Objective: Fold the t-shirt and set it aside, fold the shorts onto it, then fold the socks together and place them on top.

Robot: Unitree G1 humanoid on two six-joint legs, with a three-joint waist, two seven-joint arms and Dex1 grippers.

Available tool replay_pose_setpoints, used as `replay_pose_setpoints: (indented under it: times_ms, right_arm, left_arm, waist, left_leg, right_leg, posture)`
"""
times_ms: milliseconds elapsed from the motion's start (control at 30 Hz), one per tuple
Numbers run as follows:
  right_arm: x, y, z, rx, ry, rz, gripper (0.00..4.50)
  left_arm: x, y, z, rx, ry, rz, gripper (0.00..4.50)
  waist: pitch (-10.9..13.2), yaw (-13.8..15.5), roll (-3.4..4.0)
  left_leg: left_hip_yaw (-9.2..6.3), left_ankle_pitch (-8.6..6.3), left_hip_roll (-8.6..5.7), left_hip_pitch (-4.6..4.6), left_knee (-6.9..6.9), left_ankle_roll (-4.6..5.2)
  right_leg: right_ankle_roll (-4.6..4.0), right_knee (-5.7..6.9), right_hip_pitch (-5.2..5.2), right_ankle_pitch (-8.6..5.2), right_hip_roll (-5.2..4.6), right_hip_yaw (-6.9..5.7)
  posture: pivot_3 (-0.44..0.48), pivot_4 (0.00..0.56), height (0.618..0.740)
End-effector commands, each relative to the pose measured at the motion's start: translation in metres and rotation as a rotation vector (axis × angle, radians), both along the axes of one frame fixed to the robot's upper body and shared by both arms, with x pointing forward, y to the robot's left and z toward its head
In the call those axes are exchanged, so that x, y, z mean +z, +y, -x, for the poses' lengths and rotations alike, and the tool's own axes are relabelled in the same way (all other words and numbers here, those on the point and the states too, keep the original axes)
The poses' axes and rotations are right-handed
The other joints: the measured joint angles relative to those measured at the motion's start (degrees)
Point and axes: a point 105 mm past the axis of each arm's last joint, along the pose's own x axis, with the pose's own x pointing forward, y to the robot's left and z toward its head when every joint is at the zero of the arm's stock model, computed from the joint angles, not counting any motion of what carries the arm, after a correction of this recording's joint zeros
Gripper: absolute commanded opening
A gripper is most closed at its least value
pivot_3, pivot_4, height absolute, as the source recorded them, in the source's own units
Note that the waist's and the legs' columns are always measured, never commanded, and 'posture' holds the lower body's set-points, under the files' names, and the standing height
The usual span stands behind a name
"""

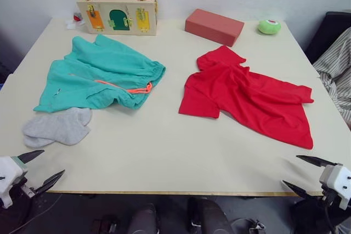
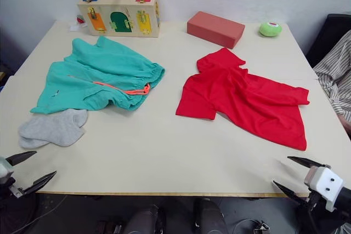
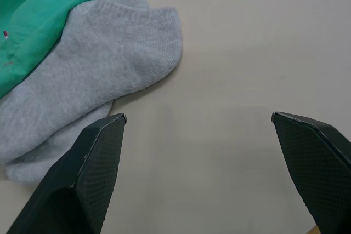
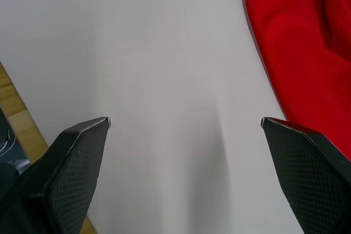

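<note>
Three garments flat on table, both grippers empty

T-shirt (image 1: 247, 100) lies spread and rumpled on the right half of the table (image 1: 164, 152), unfolded. Shorts (image 1: 101, 75) lie on the left half, well apart from the t-shirt, orange drawstring (image 1: 129, 87) showing at the waist. Socks (image 1: 57, 127) sit stacked just in front of the shorts, touching their near edge. Left gripper (image 1: 41, 168) hangs over the near left table edge, fingers spread wide, holding nothing, close to the socks. Right gripper (image 1: 303, 175) at the near right edge, fingers wide, empty, near the t-shirt hem. Far edge: wooden latch box (image 1: 117, 10), red block (image 1: 214, 26), green round thing (image 1: 269, 26). Striped sleeve (image 1: 337, 67) of a person at the right
</note>
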Motion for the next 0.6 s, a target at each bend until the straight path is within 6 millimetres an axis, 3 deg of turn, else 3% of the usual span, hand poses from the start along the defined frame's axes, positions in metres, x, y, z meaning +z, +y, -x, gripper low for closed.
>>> replay_pose_setpoints:
  times_ms: [33, 300, 400, 600]
  right_arm:
    - [0.007, 0.005, -0.005, -0.005, -0.056, -0.017, 4.5]
    - [0.009, 0.016, -0.016, -0.019, -0.097, -0.059, 4.5]
    - [0.014, 0.022, -0.021, -0.05, -0.138, -0.085, 4.5]
    - [0.026, 0.013, -0.023, -0.175, -0.204, -0.058, 4.5]
  left_arm:
    - [0.005, 0.0, 0.003, -0.01, 0.003, -0.008, 4.46]
    - [0.008, -0.025, 0.0, -0.082, 0.047, 0.116, 4.46]
    - [0.027, -0.071, -0.026, -0.265, 0.025, 0.193, 4.46]
    - [0.047, -0.15, -0.082, -0.546, -0.071, 0.092, 4.46]
  waist:
    - [-0.01, -0.05, -0.01]
    - [0.0, 0.08, 0.0]
    - [0.0, 0.68, 0.01]
    - [-0.14, 1.7, 0.29]
  left_leg:
    - [0.0, 0.0, 0.0, 0.01, 0.0, 0.0]
    - [0.0, 0.0, 0.0, 0.0, 0.0, -0.02]
    - [0.0, 0.01, 0.0, -0.02, 0.0, -0.03]
    - [0.02, 0.17, -0.08, 0.01, 0.09, -0.15]
  right_leg:
    - [0.0, 0.01, 0.0, 0.0, 0.0, 0.0]
    - [-0.02, 0.05, -0.06, -0.01, -0.01, 0.04]
    - [-0.02, 0.07, -0.07, -0.01, -0.01, 0.03]
    - [0.02, 0.23, 0.01, 0.02, -0.1, 0.05]
  posture:
    - [0.0, 0.15, 0.74]
    - [0.0, 0.15, 0.74]
    - [0.0, 0.15, 0.74]
    - [0.0, 0.15, 0.74]
